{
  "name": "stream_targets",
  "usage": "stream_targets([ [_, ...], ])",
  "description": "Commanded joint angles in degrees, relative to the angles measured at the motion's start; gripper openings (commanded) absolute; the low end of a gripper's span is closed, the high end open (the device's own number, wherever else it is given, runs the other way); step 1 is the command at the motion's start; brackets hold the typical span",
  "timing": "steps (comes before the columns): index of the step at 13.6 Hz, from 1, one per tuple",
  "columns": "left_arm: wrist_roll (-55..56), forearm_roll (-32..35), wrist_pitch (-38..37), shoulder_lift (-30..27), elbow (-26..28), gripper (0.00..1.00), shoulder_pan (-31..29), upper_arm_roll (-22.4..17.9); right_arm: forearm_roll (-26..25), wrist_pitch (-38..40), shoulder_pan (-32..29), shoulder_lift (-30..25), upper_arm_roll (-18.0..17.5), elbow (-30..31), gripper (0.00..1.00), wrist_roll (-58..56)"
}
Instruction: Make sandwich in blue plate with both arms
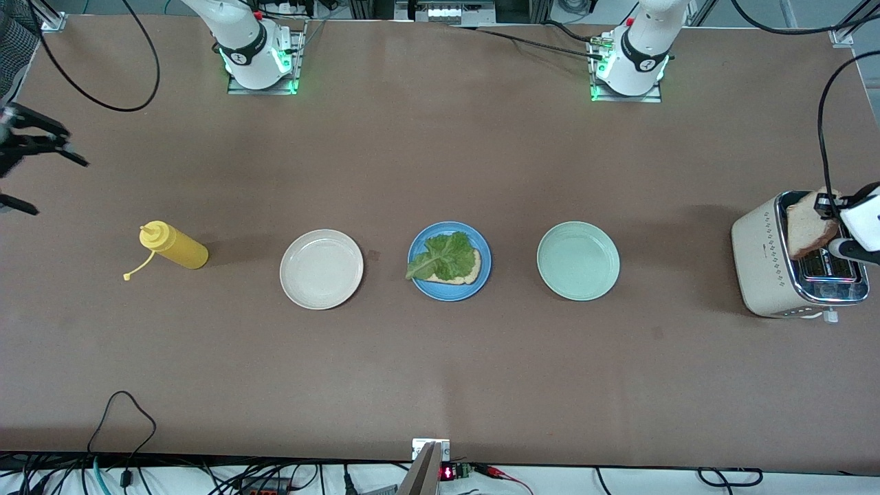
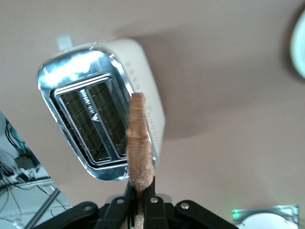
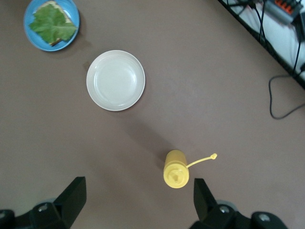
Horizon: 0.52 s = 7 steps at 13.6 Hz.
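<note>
The blue plate (image 1: 481,278) lies mid-table between two other plates. On it rests one bread slice (image 1: 466,271) under a crinkled green lettuce leaf (image 1: 443,253); the plate (image 3: 71,9) and leaf (image 3: 52,24) also show in the right wrist view. My left gripper (image 2: 141,188) is shut on a second toasted bread slice (image 2: 138,143), holding it edge-on above the toaster (image 2: 90,119). In the front view that slice (image 1: 811,230) hangs over the toaster's slots. My right gripper (image 3: 138,191) is open and empty, high over the yellow bottle (image 3: 176,174).
A cream-white plate (image 1: 321,269) sits beside the blue one toward the right arm's end, and a mint-green plate (image 1: 578,260) toward the left arm's end. The yellow squeeze bottle (image 1: 172,245) stands upright. The toaster (image 1: 763,261) stands at the left arm's end.
</note>
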<state>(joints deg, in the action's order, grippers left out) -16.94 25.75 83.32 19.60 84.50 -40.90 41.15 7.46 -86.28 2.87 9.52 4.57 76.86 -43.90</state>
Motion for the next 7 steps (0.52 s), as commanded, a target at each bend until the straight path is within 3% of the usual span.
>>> stream_targets([
  [1,-0.38,-2.97,-5.09,0.35,-4.94,0.01,-0.23,5.50,-3.59,-0.90,3.28,-0.56,1.06,3.64,1.00,16.07],
  [5,1.11,-17.54,-7.11,1.14,-6.01,0.01,-0.06,6.13,-8.85,-2.04,2.40,-1.17,0.88,6.02,1.00,22.80],
  [7,0.85,-18.98,-8.26,2.80,-5.75,0.01,4.13,6.31,-11.58,-1.79,2.40,-1.43,0.88,5.76,1.00,22.80],
])
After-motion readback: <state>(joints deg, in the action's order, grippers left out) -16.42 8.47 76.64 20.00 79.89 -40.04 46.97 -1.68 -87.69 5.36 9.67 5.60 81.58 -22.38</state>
